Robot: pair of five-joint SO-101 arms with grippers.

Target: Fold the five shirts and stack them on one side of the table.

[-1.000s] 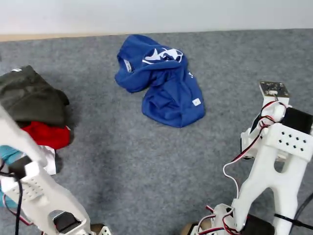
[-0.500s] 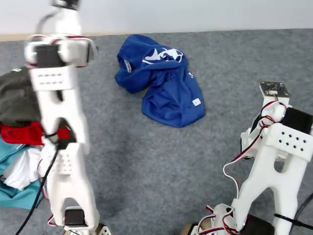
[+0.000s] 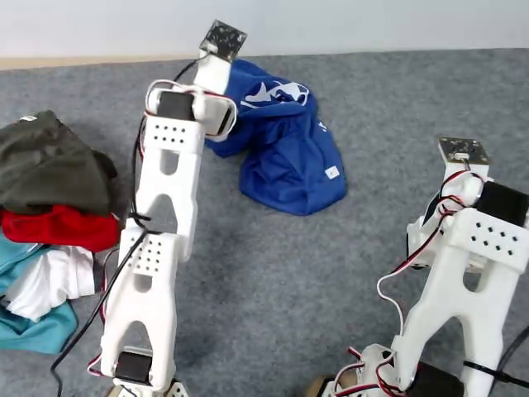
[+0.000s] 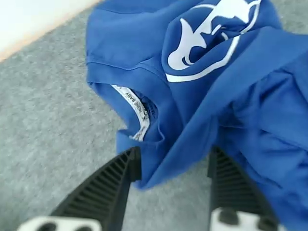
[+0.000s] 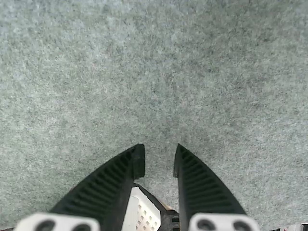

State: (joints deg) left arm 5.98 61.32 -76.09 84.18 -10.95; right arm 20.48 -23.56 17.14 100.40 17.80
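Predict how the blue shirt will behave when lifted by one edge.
Probably floppy: the blue shirt lies crumpled in soft folds, so it should drape and unfurl. Likely light, being thin cloth; on the rough carpet a push would bunch it rather than slide it. The left gripper, open astride a fold, may catch one layer only.

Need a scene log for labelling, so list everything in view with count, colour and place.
Crumpled fabric shirt with white graphic: 1, blue, far middle of the table.
Bunched dark shirt: 1, olive, far end of the pile on the left arm's side.
Soft red shirt: 1, red, against the olive one.
Rumpled white shirt: 1, white, on the teal one.
Teal shirt: 1, teal, pile's near end.
Felt table cover: 1, grey.
Left end effector: 1, black, open, straddling the blue shirt's fold.
Right end effector: 1, black, open, above bare felt.
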